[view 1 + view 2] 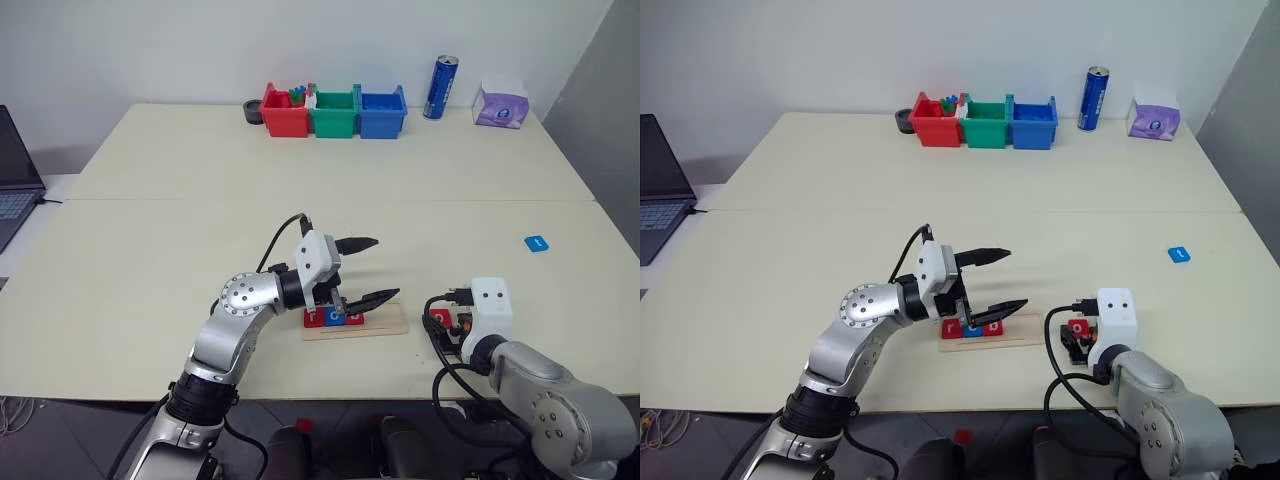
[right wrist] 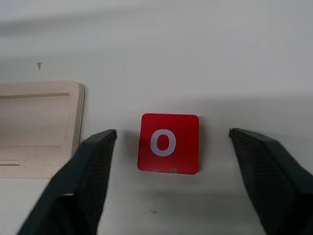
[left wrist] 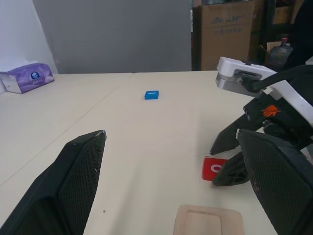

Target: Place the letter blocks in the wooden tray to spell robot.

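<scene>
Three letter blocks [image 1: 333, 318], red, blue and red from the left, sat at the left end of the wooden tray [image 1: 385, 322], which lay near the front edge of the pale bench [image 1: 150, 250]. The left gripper [image 1: 372, 269] hung over the tray pointing toward three o'clock, its jaws wide apart and holding nothing. Just beyond the tray's right end, a red letter block marked "o" [image 2: 169, 143] lay flat on the bench. The right gripper [image 2: 171, 166] sat over it with its jaws spread on either side, touching neither edge. A blue letter block [image 1: 537, 243] lay alone, well apart, at about two o'clock from the tray. Along the far edge at twelve o'clock stood red, green and blue bins [image 1: 334, 111], with a blue can [image 1: 440, 88] and a purple tissue pack [image 1: 500, 104] to their right.
</scene>
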Robot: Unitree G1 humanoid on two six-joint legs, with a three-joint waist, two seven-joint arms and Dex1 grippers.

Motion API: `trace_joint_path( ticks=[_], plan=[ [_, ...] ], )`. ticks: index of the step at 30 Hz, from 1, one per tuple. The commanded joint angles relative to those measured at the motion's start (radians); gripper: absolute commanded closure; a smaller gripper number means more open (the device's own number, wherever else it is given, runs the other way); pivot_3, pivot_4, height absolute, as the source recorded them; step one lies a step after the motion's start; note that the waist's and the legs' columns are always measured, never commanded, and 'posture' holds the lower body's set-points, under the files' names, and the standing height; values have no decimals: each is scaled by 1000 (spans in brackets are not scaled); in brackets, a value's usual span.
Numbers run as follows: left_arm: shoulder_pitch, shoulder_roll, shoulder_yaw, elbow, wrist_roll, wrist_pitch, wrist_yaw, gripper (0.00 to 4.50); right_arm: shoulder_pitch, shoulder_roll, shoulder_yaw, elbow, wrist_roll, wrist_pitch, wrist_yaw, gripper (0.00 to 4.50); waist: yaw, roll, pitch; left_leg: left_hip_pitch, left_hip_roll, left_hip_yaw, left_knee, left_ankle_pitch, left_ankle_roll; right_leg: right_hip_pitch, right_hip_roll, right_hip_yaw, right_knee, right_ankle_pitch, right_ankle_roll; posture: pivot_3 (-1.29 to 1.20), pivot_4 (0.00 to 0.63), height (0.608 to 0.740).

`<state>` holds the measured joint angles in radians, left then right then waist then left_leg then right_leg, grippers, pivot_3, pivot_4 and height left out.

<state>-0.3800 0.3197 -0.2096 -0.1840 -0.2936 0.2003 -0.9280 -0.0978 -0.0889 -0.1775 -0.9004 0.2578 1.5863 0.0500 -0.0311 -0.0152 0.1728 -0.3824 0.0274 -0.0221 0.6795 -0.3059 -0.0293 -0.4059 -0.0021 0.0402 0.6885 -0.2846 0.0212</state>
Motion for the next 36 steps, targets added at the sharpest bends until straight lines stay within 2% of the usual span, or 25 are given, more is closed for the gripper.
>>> trace_joint_path(
  ticks=[1, 8, 11, 14, 18, 22, 28, 36],
  plan=[
    [2, 10, -1, -45, -37, -3, -25, 0, -49, -40, -36, -72, -4, 15, 22, 23, 0, 0, 0, 0, 0, 0, 0, 0, 0, 0, 0, 0, 0, 0, 0, 0, 150, 740],
    [-2, 97, 15, -62, -135, 30, -173, 0, -221, -111, -154, -96, 50, 28, 135, 23, -2, 0, 0, 0, 1, -1, -1, 0, 0, 0, 1, -1, 0, 0, 0, 0, 150, 740],
    [-13, 168, 16, -39, -147, 12, -267, 0, -269, -217, -204, -4, 94, -29, 242, 23, -1, 0, 0, 0, 0, -1, -1, 0, 0, 0, 1, -1, -1, 0, 0, 0, 150, 740],
    [-29, 222, 7, 1, -140, -16, -349, 0, -236, -382, -186, 136, 140, -237, 411, 23, 0, 0, 0, 0, 0, 0, -2, 0, 0, 1, 1, -1, -4, 0, 0, 0, 150, 740],
    [-51, 255, -5, 66, -108, -83, -423, 0, -107, -577, -148, 311, 137, -643, 701, 23, 4, 0, 0, -2, 0, 0, -2, -1, 1, 1, 1, -2, -8, 0, 0, 0, 150, 740],
    [-76, 260, 1, 101, -101, -111, -457, 0, 34, -692, -127, 497, 115, -1007, 967, 23, 3, -1, 1, -3, 0, 1, -2, -1, 2, 1, 0, -1, -9, 0, 1, 0, 150, 740],
    [-79, 248, 7, 93, -100, -119, -449, 0, 96, -773, -39, 702, 76, -1309, 1164, 23, -2, -1, 1, 0, 1, 1, -1, -1, 2, 2, 1, 0, -6, 0, 0, 0, 150, 740],
    [-61, 227, -6, 62, -98, -116, -423, 0, -39, -757, 106, 953, 14, -1529, 1258, 23, -1, -1, 1, 0, 1, 1, 0, -1, 2, 2, 1, 0, -6, 0, 0, 0, 150, 740]
  ],
)
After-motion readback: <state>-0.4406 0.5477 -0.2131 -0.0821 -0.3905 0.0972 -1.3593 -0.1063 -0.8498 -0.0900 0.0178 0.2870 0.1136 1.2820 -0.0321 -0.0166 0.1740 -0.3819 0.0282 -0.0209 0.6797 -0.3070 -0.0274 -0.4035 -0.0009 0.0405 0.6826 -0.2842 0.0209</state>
